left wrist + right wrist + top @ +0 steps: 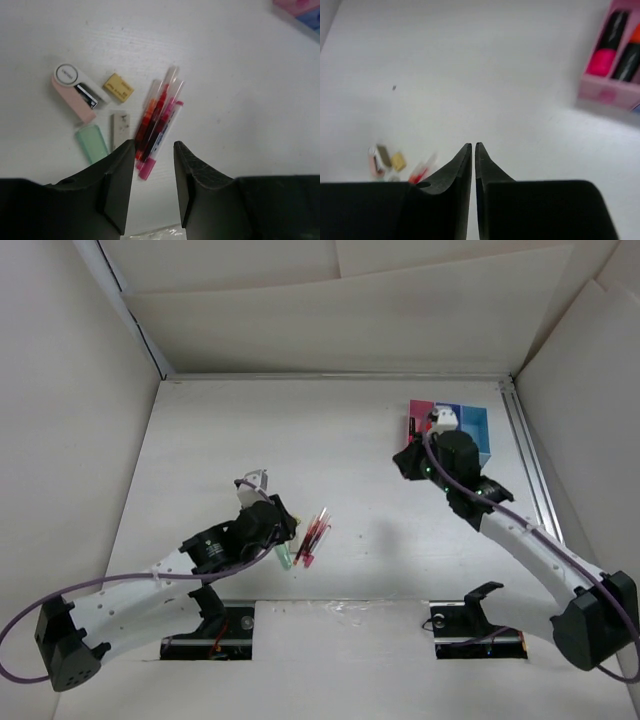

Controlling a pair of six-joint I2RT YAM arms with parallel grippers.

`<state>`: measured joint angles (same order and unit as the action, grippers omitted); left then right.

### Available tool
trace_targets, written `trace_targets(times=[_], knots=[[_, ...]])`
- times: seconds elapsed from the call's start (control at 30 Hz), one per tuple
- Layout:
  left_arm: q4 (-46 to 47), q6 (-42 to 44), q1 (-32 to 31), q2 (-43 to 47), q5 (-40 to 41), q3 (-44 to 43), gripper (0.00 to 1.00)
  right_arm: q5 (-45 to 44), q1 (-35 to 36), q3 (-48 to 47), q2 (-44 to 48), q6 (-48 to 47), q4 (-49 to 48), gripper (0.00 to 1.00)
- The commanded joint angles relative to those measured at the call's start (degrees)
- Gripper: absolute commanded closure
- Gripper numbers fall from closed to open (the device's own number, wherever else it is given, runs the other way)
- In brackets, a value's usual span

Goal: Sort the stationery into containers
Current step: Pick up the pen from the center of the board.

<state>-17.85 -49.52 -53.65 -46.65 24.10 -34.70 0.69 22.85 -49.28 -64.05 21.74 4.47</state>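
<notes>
Left gripper [153, 148] held open over near end of pens [157, 117], likely lined up for pinch. Erasers [118, 87] seen just beside pens. Right gripper [473, 146] clenched empty, parked at containers [478, 430], well apart from pens.

The white table [340, 440] carries bundled pens [156, 122], small erasers [118, 87] beside them (one beige), and joined bins [476, 426] far right.
</notes>
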Motion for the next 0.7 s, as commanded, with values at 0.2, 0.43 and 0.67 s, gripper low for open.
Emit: trace_targets(times=[0.2, 0.43, 0.67], knots=[[-8.78, -8.23, -2.87, 0.18, -1.95, 4.11, 0.68, -4.02, 20.02, 5.07, 5.07, 0.94, 5.8, 1.0], [-8.78, -11.92, -2.87, -2.57, 0.42, 6.31, 0.64, -10.09, 26.19, 5.68, 6.66, 1.47, 9.42, 0.92], [1.03, -6.76, -2.87, -6.51, -1.33, 6.31, 0.7, -8.95, 26.72, 8.14, 5.25, 3.05, 7.4, 0.88]])
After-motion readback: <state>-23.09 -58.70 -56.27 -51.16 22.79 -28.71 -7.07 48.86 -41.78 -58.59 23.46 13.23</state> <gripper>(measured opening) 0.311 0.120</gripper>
